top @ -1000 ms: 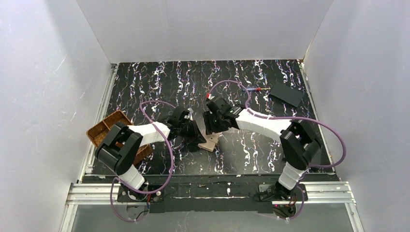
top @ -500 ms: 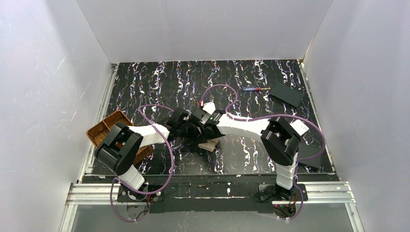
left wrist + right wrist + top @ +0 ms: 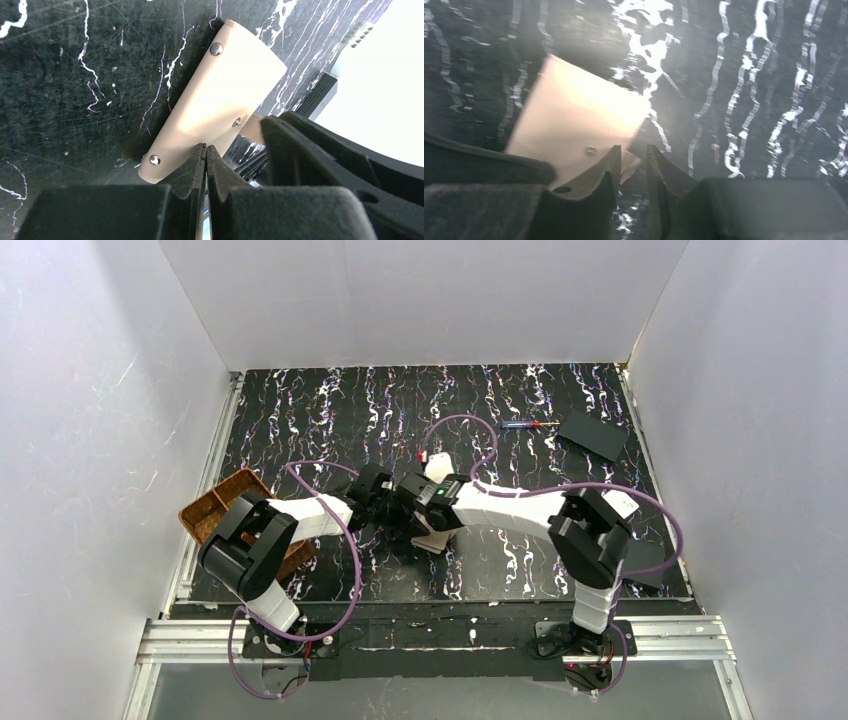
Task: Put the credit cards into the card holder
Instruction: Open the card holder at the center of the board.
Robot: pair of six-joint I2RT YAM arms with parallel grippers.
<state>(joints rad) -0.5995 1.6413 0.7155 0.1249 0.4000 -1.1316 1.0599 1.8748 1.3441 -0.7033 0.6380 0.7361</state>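
**Both grippers meet at the card holder**

The left gripper (image 3: 205, 151) has its fingers pressed together, tips right at the near edge of the card holder (image 3: 220, 100). I cannot tell whether any of the holder's edge is caught between them. The right gripper (image 3: 632, 162) comes in from the holder's other side with its jaws a little apart, and a tan corner of the holder pokes into the gap. The beige holder lies closed and flat on the black marbled table (image 3: 350, 410), snap studs showing. Well to the left of the holder sits a brown woven tray (image 3: 205, 508). Far off to the holder's right, towards the back wall, lies a black plate (image 3: 592, 435).
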